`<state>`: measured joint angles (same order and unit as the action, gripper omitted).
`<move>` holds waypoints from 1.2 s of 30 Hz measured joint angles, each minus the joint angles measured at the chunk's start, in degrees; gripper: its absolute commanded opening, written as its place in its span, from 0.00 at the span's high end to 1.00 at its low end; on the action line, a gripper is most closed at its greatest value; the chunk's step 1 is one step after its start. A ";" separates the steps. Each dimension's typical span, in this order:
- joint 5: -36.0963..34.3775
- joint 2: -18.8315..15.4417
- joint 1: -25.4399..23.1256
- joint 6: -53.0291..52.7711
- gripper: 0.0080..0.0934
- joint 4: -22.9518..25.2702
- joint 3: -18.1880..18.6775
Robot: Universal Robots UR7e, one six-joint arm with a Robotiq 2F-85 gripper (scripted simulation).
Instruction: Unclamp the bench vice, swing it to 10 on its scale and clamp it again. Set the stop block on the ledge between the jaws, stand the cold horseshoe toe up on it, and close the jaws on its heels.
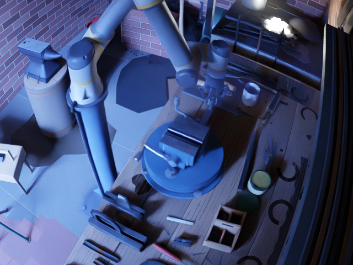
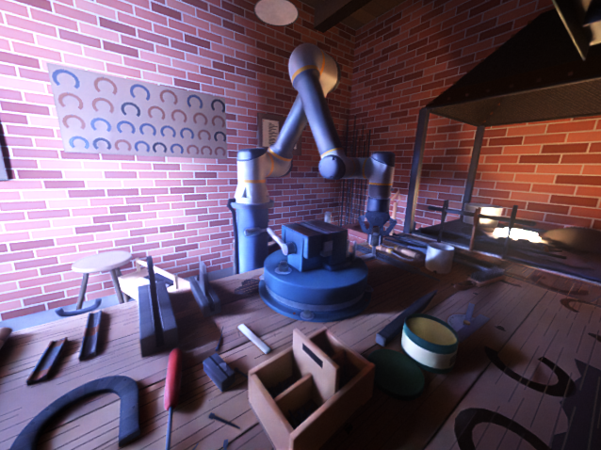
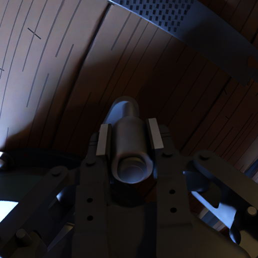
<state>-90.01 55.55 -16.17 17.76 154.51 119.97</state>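
My gripper (image 1: 211,104) (image 2: 374,238) (image 3: 129,137) hangs at the far side of the bench vice (image 1: 184,139) (image 2: 314,244), just past the rim of its round blue swivel base (image 1: 184,168) (image 2: 314,286). A grey cylindrical handle (image 3: 130,147) that sticks out from the vice's base (image 1: 207,115) is gripped between the closed fingers. The vice's jaws stand slightly apart with nothing between them. A small dark stop block (image 1: 182,242) (image 2: 219,371) lies on the near bench boards, and a large dark horseshoe (image 2: 80,407) lies flat at the near left corner.
The wooden bench carries a divided wooden box (image 1: 225,228) (image 2: 310,383), a round tin (image 1: 259,181) (image 2: 429,342) with its green lid (image 2: 395,372) beside it, a white cup (image 1: 250,93) (image 2: 439,257), a red-handled tool (image 2: 172,371) and a rasp (image 3: 190,27) just beyond the gripper.
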 measured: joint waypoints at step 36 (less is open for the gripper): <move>0.01 0.02 -0.02 -0.01 0.41 -0.06 0.06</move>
<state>-90.00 55.57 -16.19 17.75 154.45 120.04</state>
